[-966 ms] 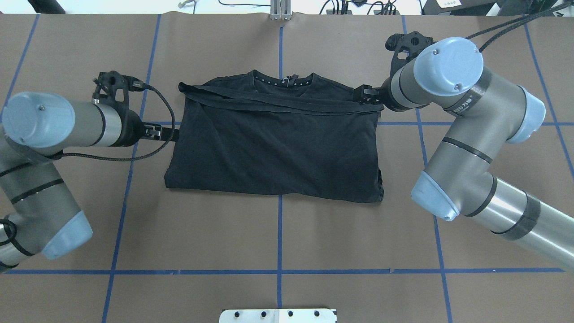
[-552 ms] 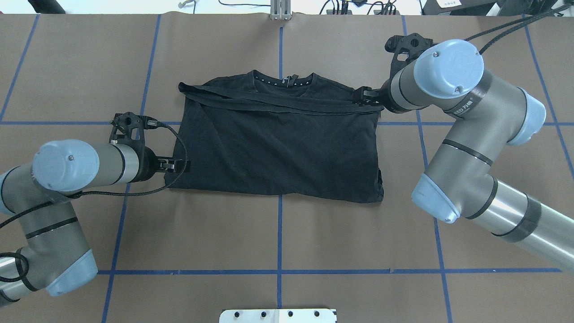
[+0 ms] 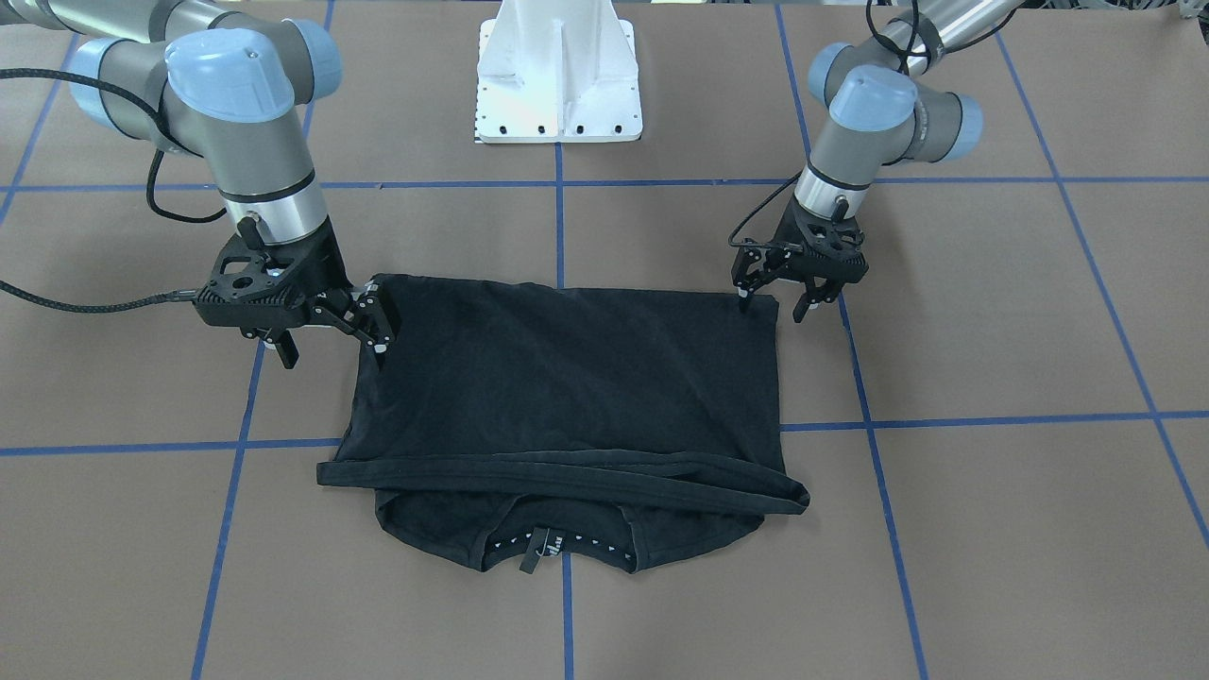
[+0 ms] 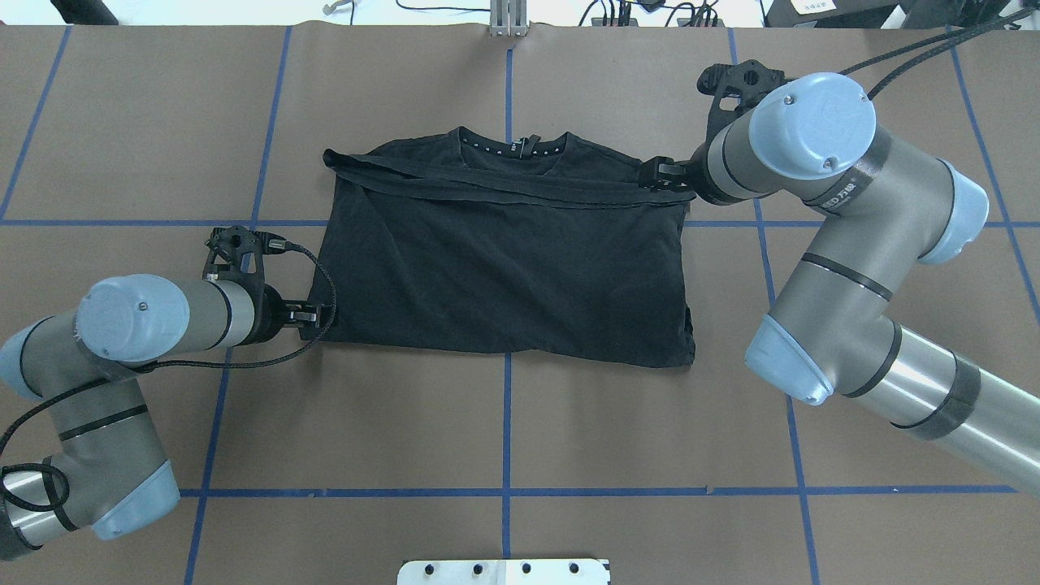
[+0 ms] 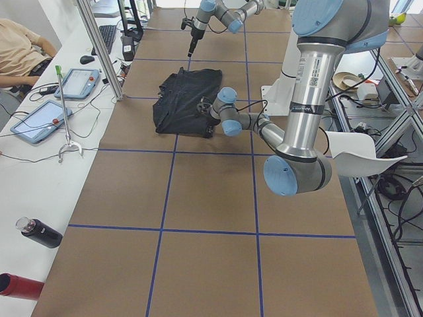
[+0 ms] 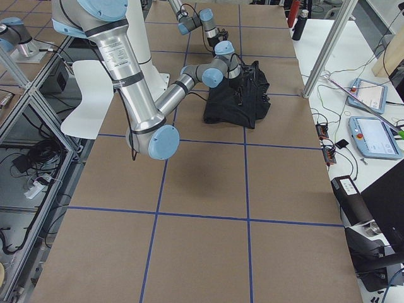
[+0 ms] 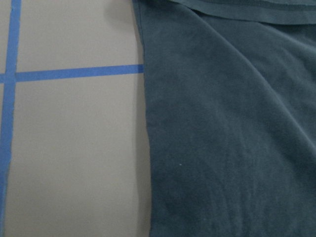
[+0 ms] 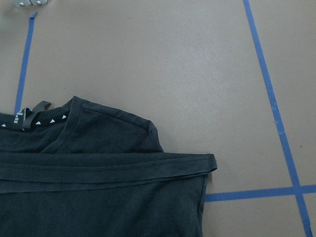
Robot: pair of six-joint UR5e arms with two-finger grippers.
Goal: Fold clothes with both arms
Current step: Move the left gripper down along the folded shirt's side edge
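Note:
The black T-shirt (image 4: 504,268) lies flat on the brown table, its lower part folded up so a hem band (image 4: 520,188) crosses just below the collar (image 4: 513,146). My left gripper (image 3: 772,304) is open and low at the shirt's left corner on the robot's side, nothing between its fingers; the left wrist view shows only the shirt's edge (image 7: 148,128). My right gripper (image 3: 331,349) is open and raised above the shirt's right edge, also empty. From above, the right wrist view shows the hem band's end (image 8: 210,163) and the shoulder.
The white pedestal base (image 3: 559,76) stands behind the shirt on the robot's side. Blue tape lines (image 4: 507,422) grid the brown table. In the exterior left view a side bench holds tablets (image 5: 39,122) and bottles (image 5: 39,232).
My left arm has moved along the shirt's left edge toward the robot, from mid-edge down to the near corner. The right arm has barely moved. The shirt lies as before.

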